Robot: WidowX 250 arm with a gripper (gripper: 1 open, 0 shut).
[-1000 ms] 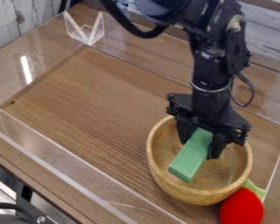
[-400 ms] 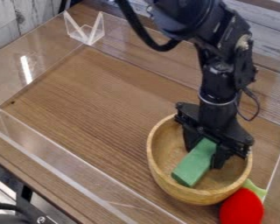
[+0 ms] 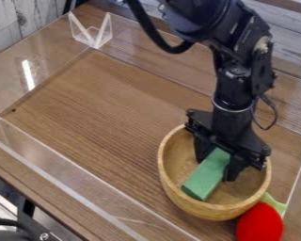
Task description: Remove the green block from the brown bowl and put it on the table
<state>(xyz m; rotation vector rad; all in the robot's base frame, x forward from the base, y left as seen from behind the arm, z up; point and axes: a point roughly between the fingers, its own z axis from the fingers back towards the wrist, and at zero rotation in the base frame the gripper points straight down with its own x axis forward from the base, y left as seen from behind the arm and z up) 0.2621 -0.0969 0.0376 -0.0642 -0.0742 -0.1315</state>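
Inside brown bowl (image 3: 179,188), gripper (image 3: 228,158) pointing down, pinched on green block (image 3: 209,177), tilted

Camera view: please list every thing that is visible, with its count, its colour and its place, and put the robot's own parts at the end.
green block: one, light green, inside the bowl, leaning on its inner wall, upper end between the gripper's fingers
brown bowl: one, light tan wood, lower right on the table
red round toy: one, red with a green stem, bottom right corner, beside the bowl
table: one, brown wood grain
clear acrylic walls: transparent, along the table's edges
clear stand: one, transparent, far left corner
gripper: one, black, pointing down into the bowl, shut on the block
robot arm: one, black, entering from the top
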